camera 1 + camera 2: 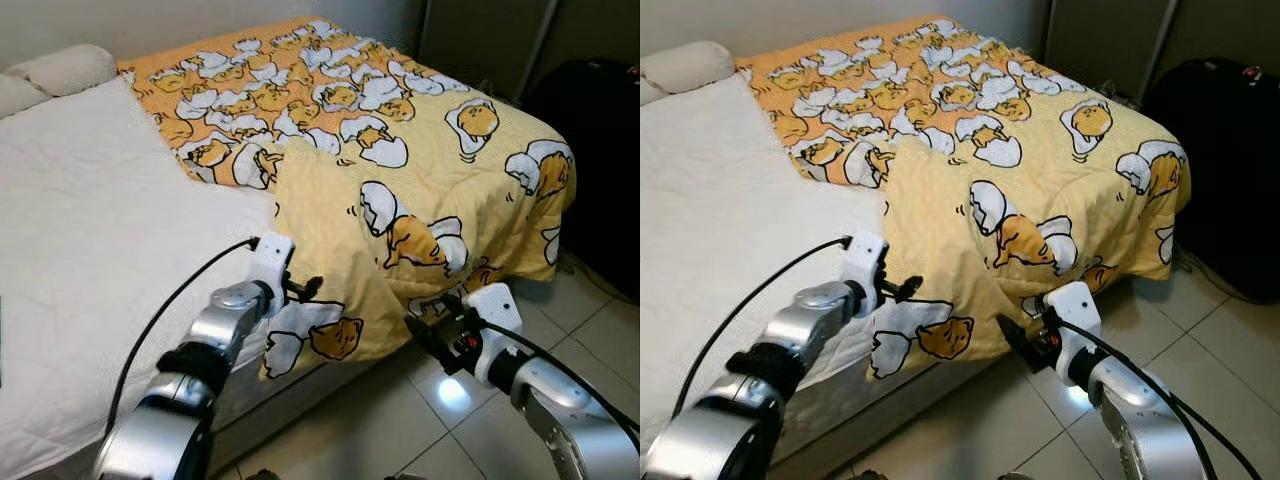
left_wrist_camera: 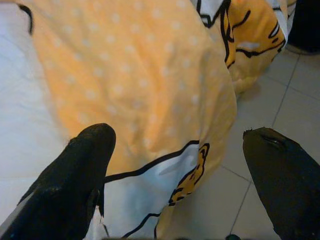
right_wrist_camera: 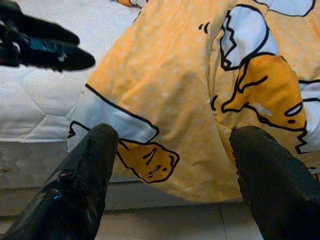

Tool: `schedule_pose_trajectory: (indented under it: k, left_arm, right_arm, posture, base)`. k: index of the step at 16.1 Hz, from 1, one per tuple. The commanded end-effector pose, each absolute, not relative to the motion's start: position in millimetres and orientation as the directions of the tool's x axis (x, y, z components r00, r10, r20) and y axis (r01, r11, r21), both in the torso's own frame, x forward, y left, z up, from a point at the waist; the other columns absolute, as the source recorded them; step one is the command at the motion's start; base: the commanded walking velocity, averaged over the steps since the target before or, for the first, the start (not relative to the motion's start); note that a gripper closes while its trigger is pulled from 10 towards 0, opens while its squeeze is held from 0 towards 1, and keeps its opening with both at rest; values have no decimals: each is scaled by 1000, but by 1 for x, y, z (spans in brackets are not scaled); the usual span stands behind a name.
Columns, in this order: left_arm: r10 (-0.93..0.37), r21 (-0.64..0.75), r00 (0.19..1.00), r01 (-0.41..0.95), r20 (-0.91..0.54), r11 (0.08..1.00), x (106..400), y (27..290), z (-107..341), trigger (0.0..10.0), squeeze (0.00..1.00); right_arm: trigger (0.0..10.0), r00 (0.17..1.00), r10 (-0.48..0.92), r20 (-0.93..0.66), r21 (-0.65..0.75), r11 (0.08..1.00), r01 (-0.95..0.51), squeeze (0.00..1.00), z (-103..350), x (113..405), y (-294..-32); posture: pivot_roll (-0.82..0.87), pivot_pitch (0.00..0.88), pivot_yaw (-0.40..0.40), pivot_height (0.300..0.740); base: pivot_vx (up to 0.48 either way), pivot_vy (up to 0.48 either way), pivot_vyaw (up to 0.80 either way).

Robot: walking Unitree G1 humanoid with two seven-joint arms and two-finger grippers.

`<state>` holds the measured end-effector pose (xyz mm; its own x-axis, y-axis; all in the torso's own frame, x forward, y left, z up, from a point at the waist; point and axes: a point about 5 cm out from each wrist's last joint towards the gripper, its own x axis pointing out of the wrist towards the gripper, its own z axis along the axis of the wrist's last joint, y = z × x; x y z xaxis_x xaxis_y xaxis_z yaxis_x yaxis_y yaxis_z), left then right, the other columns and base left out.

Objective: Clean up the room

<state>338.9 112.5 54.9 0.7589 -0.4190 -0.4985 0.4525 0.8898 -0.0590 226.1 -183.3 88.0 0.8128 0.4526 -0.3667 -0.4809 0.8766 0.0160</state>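
Note:
A yellow blanket (image 1: pixel 400 150) printed with cartoon eggs covers the far and right part of a bed with a white mattress cover (image 1: pixel 90 220). One corner of the blanket (image 1: pixel 320 335) hangs over the bed's near edge toward the floor. My left gripper (image 1: pixel 306 290) is open at the bed's edge, right beside that hanging corner; in the left wrist view its fingers (image 2: pixel 75 180) stand wide apart with the blanket between them. My right gripper (image 1: pixel 415 328) is open, high over the floor and pointed at the hanging fold (image 3: pixel 165 100), not touching it.
Two white pillows (image 1: pixel 65 68) lie at the head of the bed, far left. A black suitcase (image 1: pixel 600 120) stands on the tiled floor (image 1: pixel 420 430) to the right of the bed. A dark door or wardrobe (image 1: pixel 480 35) is behind the bed.

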Motion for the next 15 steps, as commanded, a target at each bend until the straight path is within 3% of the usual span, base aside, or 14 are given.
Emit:
schedule_pose_trajectory:
  k: [1, 7, 10, 15]
  left_arm:
    - [-392, -37, 770, 434, -503, 900, 343, 117, 56, 10000, 0]
    - [-239, 57, 823, 311, -515, 949, 354, 145, 60, 10000, 0]
    - [-243, 6, 812, 290, -531, 957, 351, 146, 55, 10000, 0]
    - [-172, 78, 810, 259, -560, 963, 348, 156, 50, 10000, 0]
  right_arm:
    - [10000, 811, 465, -355, 17, 871, -491, 0, 97, 226, -180]
    - [10000, 807, 471, -357, 11, 865, -501, 0, 122, 206, -181]
    - [10000, 796, 482, -366, 32, 861, -507, 0, 133, 188, -175]
    - [10000, 789, 492, -367, 48, 857, -512, 0, 145, 176, -166]
  posture:
    - [-144, 0, 103, 740]
    - [-217, 171, 135, 740]
    - [-261, 253, 133, 740]
    - [-274, 283, 118, 740]
  base:
    - [0, 0, 0]
    - [0, 0, 0]
    - [0, 0, 0]
    - [0, 0, 0]
